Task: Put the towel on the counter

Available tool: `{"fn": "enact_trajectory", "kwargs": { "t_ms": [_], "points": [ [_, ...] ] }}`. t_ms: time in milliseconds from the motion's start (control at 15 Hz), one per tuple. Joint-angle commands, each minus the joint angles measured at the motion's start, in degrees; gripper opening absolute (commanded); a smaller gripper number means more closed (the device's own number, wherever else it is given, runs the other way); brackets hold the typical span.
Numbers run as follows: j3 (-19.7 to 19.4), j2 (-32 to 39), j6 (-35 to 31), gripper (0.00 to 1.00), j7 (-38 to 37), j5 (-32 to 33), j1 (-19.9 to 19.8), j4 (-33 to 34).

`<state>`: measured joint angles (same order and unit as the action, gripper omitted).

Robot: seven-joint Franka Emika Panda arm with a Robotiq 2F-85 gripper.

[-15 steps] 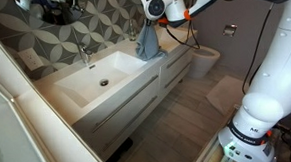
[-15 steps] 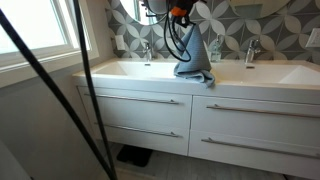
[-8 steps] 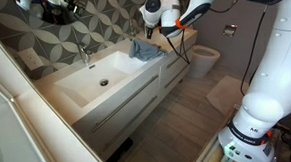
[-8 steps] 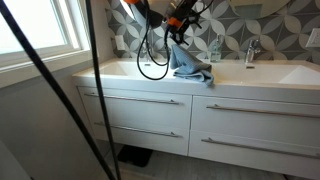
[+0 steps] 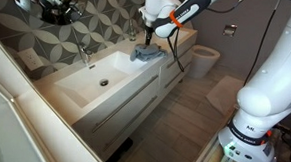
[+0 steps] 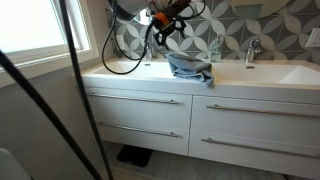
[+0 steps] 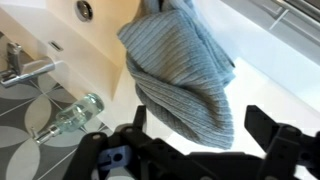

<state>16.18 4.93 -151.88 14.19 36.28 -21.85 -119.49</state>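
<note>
1. The towel (image 6: pixel 190 68) lies heaped on the counter (image 6: pixel 120 76), on the strip between the two basins. In the wrist view its far end reaches toward the basin (image 7: pixel 100 25) with the drain. I cannot tell whether it hangs over that rim.
2. The gripper (image 7: pixel 197 118) hangs directly above the towel. Its fingers (image 7: pixel 136 118) are spread wide with nothing between them. In an exterior view the gripper (image 5: pixel 148 33) sits just above the heap and does not appear to touch it.
3. The cloth looks soft, limp and light, and its ribbed weave should not slip in the pads. It will sag and fold from any point it is lifted by, and it cannot be pushed like a stiff thing.
4. If it needs moving again, the raised fold at the top of the heap is probably the best place to pinch. A flat edge lying on the white top would be harder to catch.
5. A small glass bottle (image 7: pixel 75 115) and a chrome faucet (image 7: pixel 20 65) stand to the left in the wrist view. Both are clear of the towel.
6. Judged from how it lies, the towel already rests on the counter.
</note>
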Motion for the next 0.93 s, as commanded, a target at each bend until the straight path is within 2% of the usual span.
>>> {"fn": "enact_trajectory", "kwargs": {
  "t_ms": [0, 67, 200, 267, 400, 533, 600, 733, 867],
  "points": [
    [11.8, -2.9, 5.7, 1.00, 10.7, -15.8, -7.4, -1.9],
    [13.1, -4.7, 10.8, 1.00, 14.1, -20.6, -7.5, -0.9],
    [12.6, -10.2, 20.3, 1.00, 21.8, -29.5, -6.5, -0.2],
    [1.6, -12.7, 24.4, 1.00, 23.5, -32.1, 4.4, 0.4],
    [-3.3, -16.2, 32.8, 1.00, 23.4, -31.8, 8.7, 2.7],
    [-7.6, -18.8, 38.6, 1.00, 19.4, -29.6, 12.8, 4.6],
    [-8.8, -16.4, 34.5, 1.00, 19.9, -28.4, 14.8, 3.7],
    [-10.8, -19.1, 38.0, 1.00, 19.6, -28.4, 16.4, 4.5],
    [-11.1, -19.5, 38.3, 1.00, 19.4, -28.4, 16.6, 4.4]
  ]
}}
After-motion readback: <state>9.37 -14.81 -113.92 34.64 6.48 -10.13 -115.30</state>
